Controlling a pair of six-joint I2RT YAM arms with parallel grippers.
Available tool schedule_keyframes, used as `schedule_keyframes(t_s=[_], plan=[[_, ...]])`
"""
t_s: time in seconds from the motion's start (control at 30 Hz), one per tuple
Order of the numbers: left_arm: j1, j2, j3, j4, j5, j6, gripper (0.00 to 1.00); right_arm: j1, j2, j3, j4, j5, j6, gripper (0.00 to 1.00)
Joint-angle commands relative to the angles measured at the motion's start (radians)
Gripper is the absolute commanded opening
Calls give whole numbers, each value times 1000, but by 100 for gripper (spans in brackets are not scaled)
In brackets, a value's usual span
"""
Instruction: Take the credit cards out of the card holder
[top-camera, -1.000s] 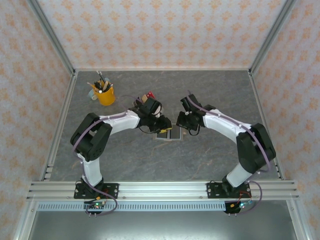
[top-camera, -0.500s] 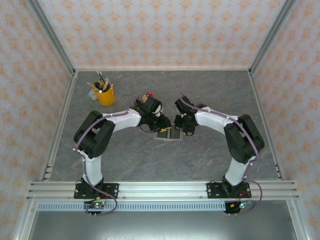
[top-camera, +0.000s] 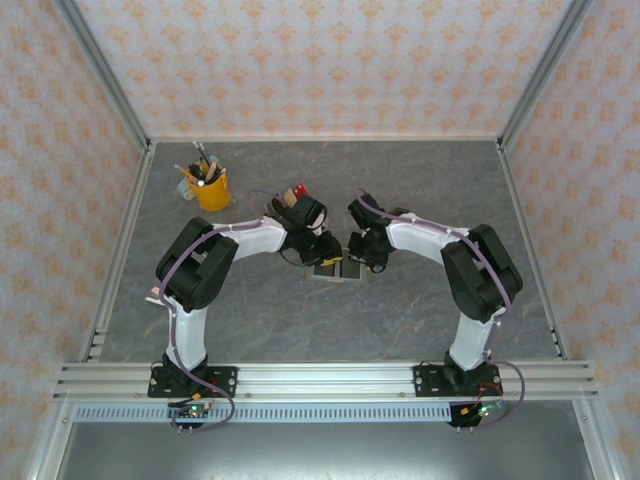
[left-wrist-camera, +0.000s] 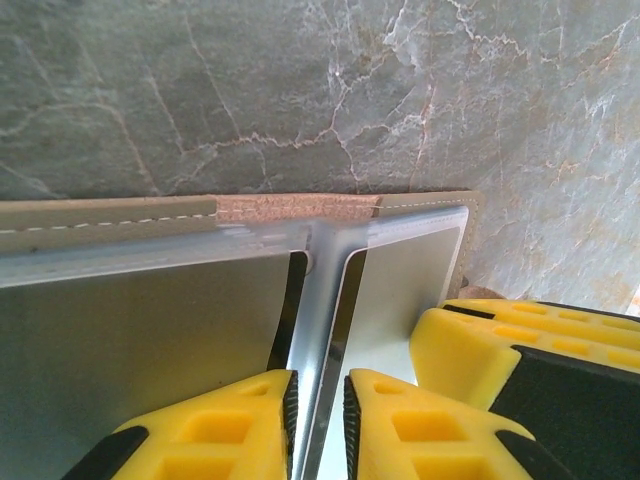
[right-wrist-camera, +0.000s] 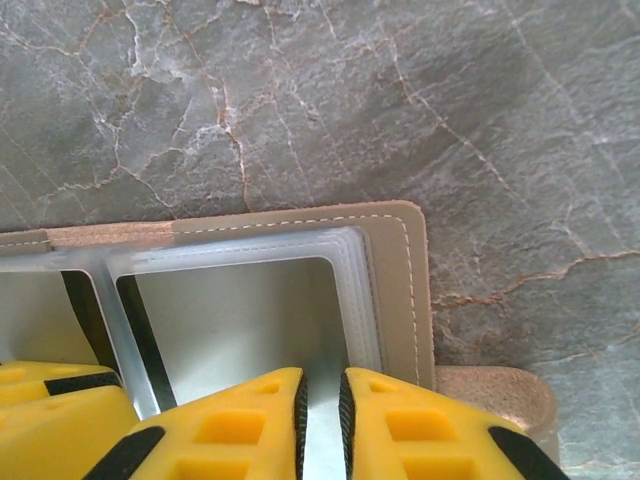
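Cup (top-camera: 211, 190): yellow, full of pens, standing far left on the tabletop (top-camera: 430, 180), well apart from the holder.
Rack (top-camera: 295, 192): small, with brown and red slabs, just beyond the left arm's wrist, near the middle of the scene.
Left hand (left-wrist-camera: 318, 392): yellow fingers (left-wrist-camera: 215, 430) drawn almost together, still open over a thin clear leaf at the holder's middle fold, holding nothing yet. The hand points down over the left half of the holder.
Holder (right-wrist-camera: 398, 255): lies open and flat at the centre of the tabletop, between the two hands. It has a tan stitched rim, pale grey-blue pockets inside, and a cork-brown patch at the far end of the fold.
Cards (top-camera: 349, 271): dark faces sit in both halves of the holder in the top view, too small there to say more. In the wrist views, dark strips flank the clear leaf — card edge or shadow, I cannot tell.
Right hand (right-wrist-camera: 322, 405): fingers pressed nearly together with only a narrow slit between them, the tips down over the right half of the holder. Whether anything is caught in the slit I cannot tell. A yellow finger of the left hand sits just to its left.
Cork tab (right-wrist-camera: 497, 397): rounded, brown, poking out past the holder's right rim — near the right hand's finger.
Tabletop: grey marbled surface, bare around the holder's far edge.
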Motion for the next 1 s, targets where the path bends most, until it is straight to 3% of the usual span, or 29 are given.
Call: schedule_keyframes(t_s=[0.0, 0.73, 0.97], plan=[[-10, 16, 11, -28, -18, 32, 22, 0, 50, 3, -26, 19, -11, 20], [-6, 29, -13, 49, 34, 19, 19, -18, 67, -45, 25, -58, 6, 19], [6, 11, -42, 106, 59, 2, 14, -24, 62, -55, 23, -52, 6, 19]])
